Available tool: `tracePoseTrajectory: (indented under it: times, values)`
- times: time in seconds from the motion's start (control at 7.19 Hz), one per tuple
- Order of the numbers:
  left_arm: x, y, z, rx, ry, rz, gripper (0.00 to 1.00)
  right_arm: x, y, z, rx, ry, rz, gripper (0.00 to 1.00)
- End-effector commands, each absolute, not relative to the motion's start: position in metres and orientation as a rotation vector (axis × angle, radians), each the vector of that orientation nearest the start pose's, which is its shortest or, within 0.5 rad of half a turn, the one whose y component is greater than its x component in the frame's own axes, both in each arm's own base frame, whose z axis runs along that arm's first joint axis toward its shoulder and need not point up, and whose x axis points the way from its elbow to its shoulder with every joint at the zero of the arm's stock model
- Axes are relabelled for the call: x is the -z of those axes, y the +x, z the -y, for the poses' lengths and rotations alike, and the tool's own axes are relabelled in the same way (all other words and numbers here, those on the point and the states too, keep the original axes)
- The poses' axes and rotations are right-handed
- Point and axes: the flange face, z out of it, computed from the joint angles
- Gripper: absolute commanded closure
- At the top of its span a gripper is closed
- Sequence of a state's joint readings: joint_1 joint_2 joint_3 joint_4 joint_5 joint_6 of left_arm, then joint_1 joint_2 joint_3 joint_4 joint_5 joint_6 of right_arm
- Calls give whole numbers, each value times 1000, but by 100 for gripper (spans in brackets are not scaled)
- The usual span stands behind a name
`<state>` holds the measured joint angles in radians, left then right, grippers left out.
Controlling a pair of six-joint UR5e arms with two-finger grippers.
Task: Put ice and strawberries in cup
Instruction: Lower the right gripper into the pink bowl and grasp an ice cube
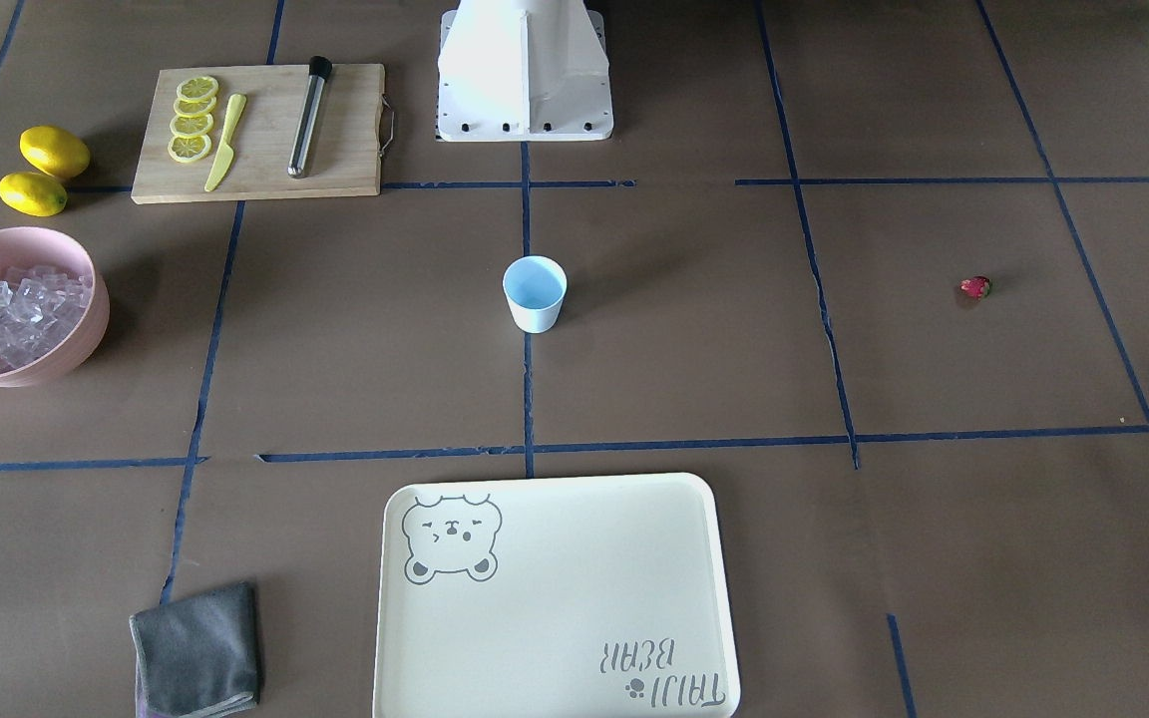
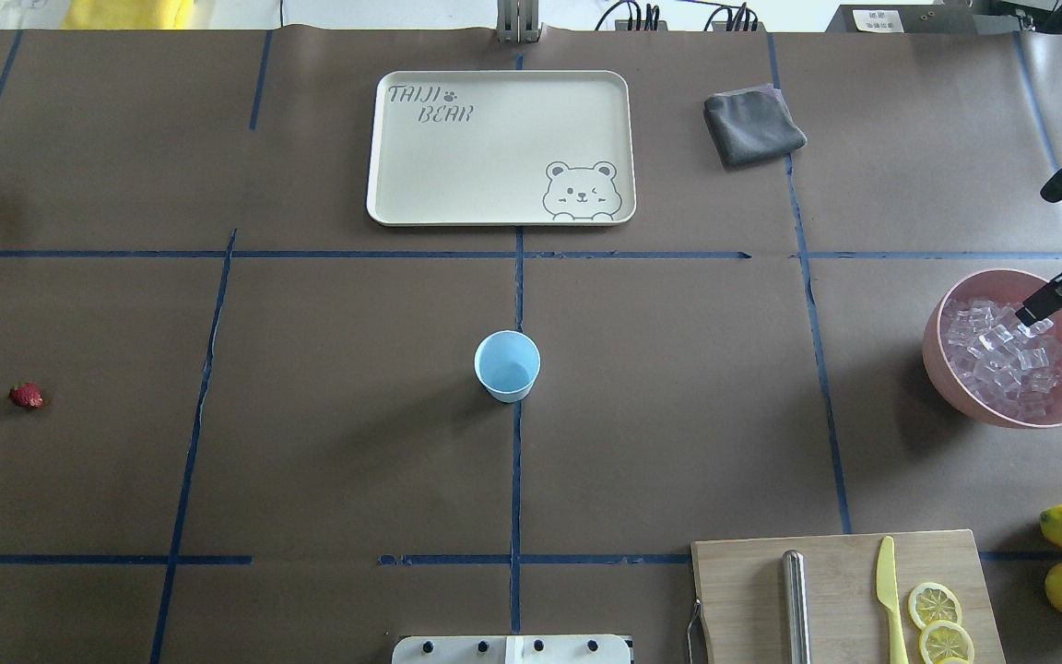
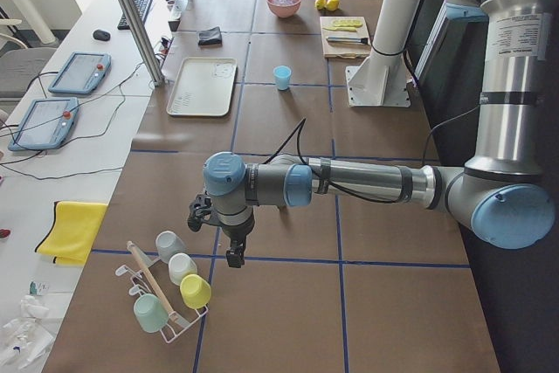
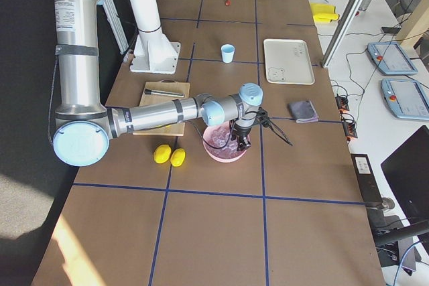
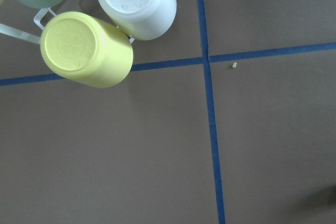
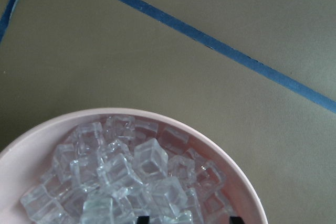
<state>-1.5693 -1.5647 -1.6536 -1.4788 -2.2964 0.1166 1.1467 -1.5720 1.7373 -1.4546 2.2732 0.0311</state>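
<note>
Ice [image 2: 1001, 355] is piled in the pink bowl [image 1: 88, 339] at the right end of the desk [image 2: 310, 443]. The right pincer [image 6: 188, 217] is held open over the pile, nothing gripped. The cup [image 2: 507, 365] is stood upright at desk centre; the strawberry [image 2: 26, 396] is laid far to its left. The left pincer [image 3: 234, 255] is hung beside a cup rack [image 5: 18, 32]; its opening cannot be told

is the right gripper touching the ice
Cannot tell. The right wrist view crops the right gripper at the frame edge; the overhead view shows it overlapping the ice, no plain contact or gap.
</note>
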Motion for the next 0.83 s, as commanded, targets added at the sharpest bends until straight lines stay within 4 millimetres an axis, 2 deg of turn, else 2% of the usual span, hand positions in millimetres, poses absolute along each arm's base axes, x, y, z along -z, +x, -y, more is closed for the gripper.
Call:
tracePoseTrajectory:
  times: [0.0, 0.7]
  values:
    - [-633, -66, 487, -107, 27, -726, 0, -570, -154, 484, 489, 92, 748, 41]
    - [-633, -66, 487, -108, 29, -725, 0, -577, -153, 479, 487, 76, 743, 41]
